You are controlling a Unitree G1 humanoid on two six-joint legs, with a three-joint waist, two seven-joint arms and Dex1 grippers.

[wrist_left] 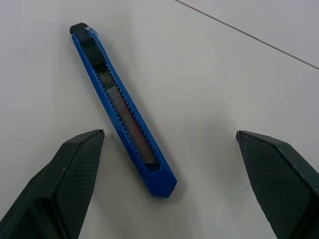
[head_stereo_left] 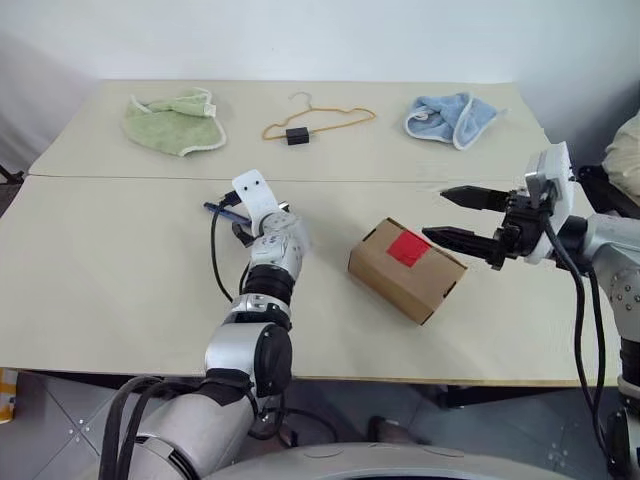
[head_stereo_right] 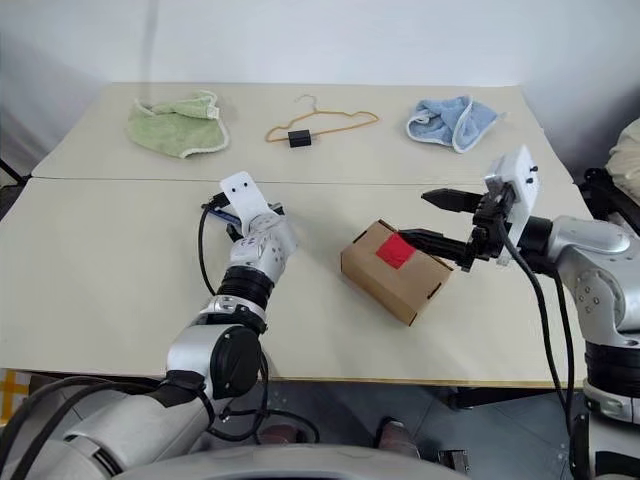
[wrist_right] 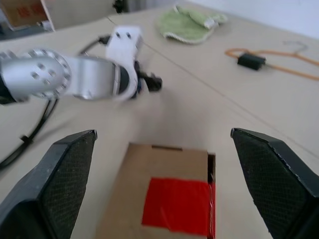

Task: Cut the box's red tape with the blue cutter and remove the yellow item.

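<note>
The box (head_stereo_left: pixel 406 270) lies tilted right of the table (head_stereo_left: pixel 100 300) centre, closed, the red tape (head_stereo_left: pixel 408 248) across its top seam. At its 9 o'clock the blue cutter (wrist_left: pixel 122 107) lies flat on the table; the left gripper (wrist_left: pixel 169 164) hangs over it, fingers spread wide on either side, gripping nothing. At the box's 3 o'clock the right gripper (head_stereo_left: pixel 460 215) hovers, likewise wide open and empty, fingers pointing at the tape. Well apart, along the far edge: a green cloth (head_stereo_left: pixel 175 122) at 11 o'clock, an orange wire hanger (head_stereo_left: pixel 318 120) with a black clip at 12, a blue cloth (head_stereo_left: pixel 452 117) at 1. Nothing lies between either gripper and its target.
</note>
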